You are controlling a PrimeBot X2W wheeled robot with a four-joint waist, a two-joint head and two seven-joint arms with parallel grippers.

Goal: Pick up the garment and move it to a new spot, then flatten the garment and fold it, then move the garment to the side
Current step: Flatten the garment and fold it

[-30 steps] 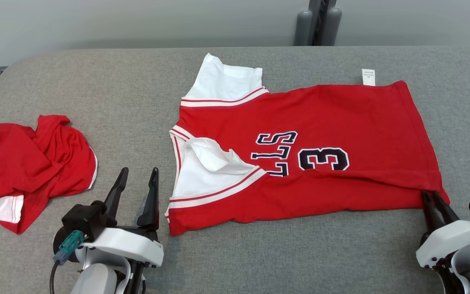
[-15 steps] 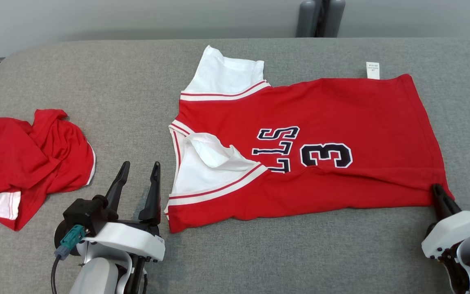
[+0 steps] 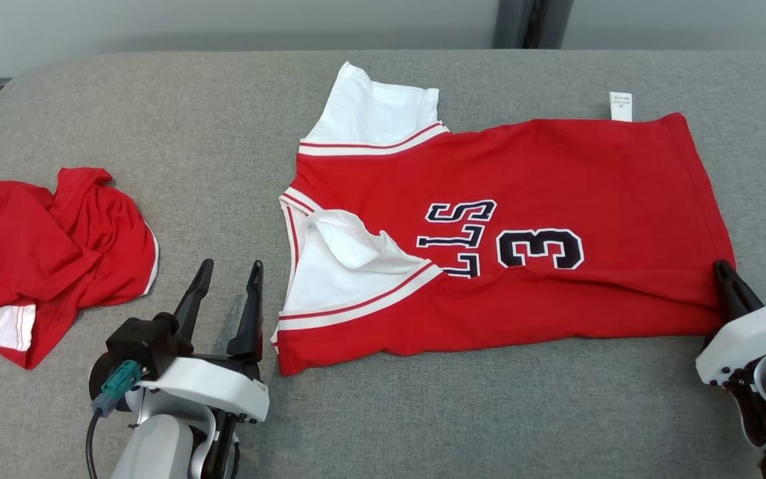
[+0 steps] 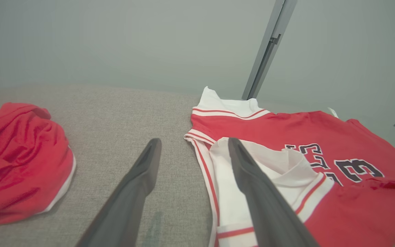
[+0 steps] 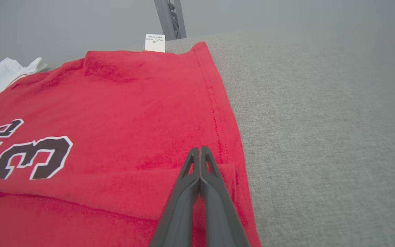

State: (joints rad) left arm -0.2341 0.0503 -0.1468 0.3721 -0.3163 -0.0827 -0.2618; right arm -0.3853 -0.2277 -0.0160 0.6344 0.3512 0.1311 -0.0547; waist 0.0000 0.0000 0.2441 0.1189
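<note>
Right gripper (image 3: 721,267) has closed since a second ago; its fingers were split then, now they're pressed together and clamped on the near right hem corner of the jersey (image 3: 556,179); head camera has shifted too, so the whole scene sits a bit differently in frame; jersey itself looks unmoved on the bench (image 3: 190,133).

Right wrist view: right gripper (image 5: 200,150) tips meet on red fabric just inside the stitched hem; small fold of cloth bunched beside them.

Jersey (image 5: 115,103) lies spread mid-bench; neck and white sleeves toward robot's left, hem toward its right; navy lettering and number 3 (image 3: 541,248) face up; white label (image 3: 620,106) sticks out at the far hem corner; near white sleeve is rumpled.

Left gripper (image 3: 231,265) sits just beside the jersey's near shoulder edge; fingers wide apart, nothing between them, pointing away from the robot; left wrist view agrees (image 4: 194,140).

Second red garment (image 3: 44,253) lies crumpled at far left, well apart from the jersey.
</note>
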